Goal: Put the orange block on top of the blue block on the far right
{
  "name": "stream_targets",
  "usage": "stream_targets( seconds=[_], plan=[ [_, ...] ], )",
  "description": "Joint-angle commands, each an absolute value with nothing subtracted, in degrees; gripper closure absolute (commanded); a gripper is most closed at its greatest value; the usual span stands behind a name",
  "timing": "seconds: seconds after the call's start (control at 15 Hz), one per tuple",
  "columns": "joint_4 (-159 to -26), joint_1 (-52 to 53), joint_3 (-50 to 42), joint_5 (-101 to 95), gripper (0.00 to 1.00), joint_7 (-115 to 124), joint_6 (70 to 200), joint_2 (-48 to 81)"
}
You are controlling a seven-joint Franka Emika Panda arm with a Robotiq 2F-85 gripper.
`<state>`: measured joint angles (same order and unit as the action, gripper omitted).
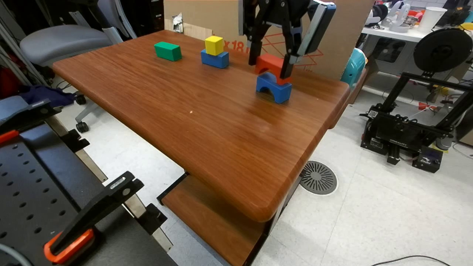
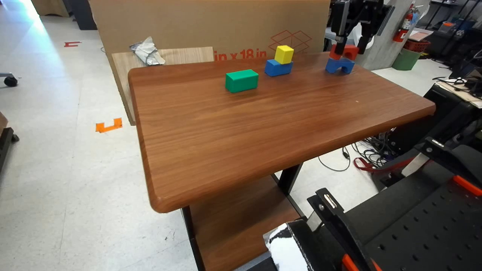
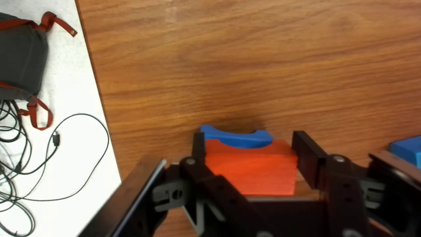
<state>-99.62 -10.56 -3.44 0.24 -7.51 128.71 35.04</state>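
One orange-red arched toy block, smooth-faced, notch underneath; stands directly on the blue arched toy block, upon the brown wood-grain table. One black two-fingered gripper: fingers clamped on the orange-red block's ends. Wrist view: its flat top from above, blue edge showing past one long side. Single-view items, each in an exterior view: black 3D printer; red fire extinguisher.

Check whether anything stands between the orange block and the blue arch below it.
Nothing visible does: in both exterior views, the orange block, held by the gripper, is directly over the blue arch.
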Motion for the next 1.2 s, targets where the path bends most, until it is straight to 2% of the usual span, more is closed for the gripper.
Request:
stream_targets(
  seconds=[0.0, 0.47, 0.6, 0.8, 1.13],
  plan=[
    [-96.75, -10.59, -3.63, 1.20, 0.58, -6.57, 126.05, 36.54],
    [-96.62, -10.27, -3.68, 1.10, 0.58, -5.59, 125.57, 36.70],
    [-96.54, -10.34, -3.75, 1.20, 0.08, -5.27, 125.59, 36.60],
    [-96.54, -10.45, -3.77, 1.28, 0.00, -5.00, 125.84, 36.23],
    [-98.70, -11.10, -4.04, 0.95, 0.00, -6.55, 126.88, 33.42]
  ],
)
